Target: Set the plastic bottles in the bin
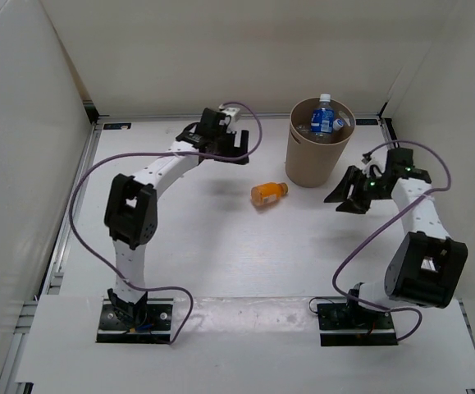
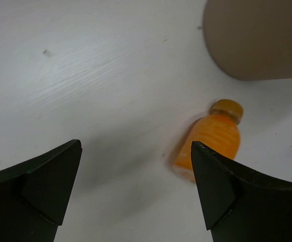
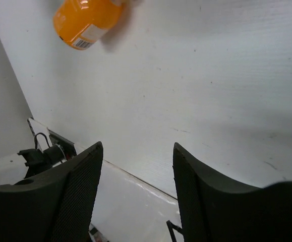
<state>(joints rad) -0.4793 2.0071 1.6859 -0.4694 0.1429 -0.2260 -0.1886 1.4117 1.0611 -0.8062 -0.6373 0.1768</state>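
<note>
Orange bottle (image 1: 269, 193): lies on its side on the white table (image 1: 212, 246), near the tan bin (image 1: 312, 168) at its left foot, not touching. Long axis runs roughly left-right, cap toward the bin.
Blue-labelled bottle (image 1: 322, 116): in the bin, cap above the rim. Clear bottles possibly beside it, indistinct.
Left gripper (image 2: 135, 148): jaws wide, empty, just up-left of the orange bottle.
Right gripper (image 3: 138, 148): fingers parted, empty, right of the bin.

The left arm (image 1: 163, 172) is bent at the elbow and reaches forward; the left gripper (image 1: 235, 154) is spread wide and empty. The right gripper (image 1: 345, 199) points to the left, fingers (image 3: 75, 196) apart, holding nothing.
</note>
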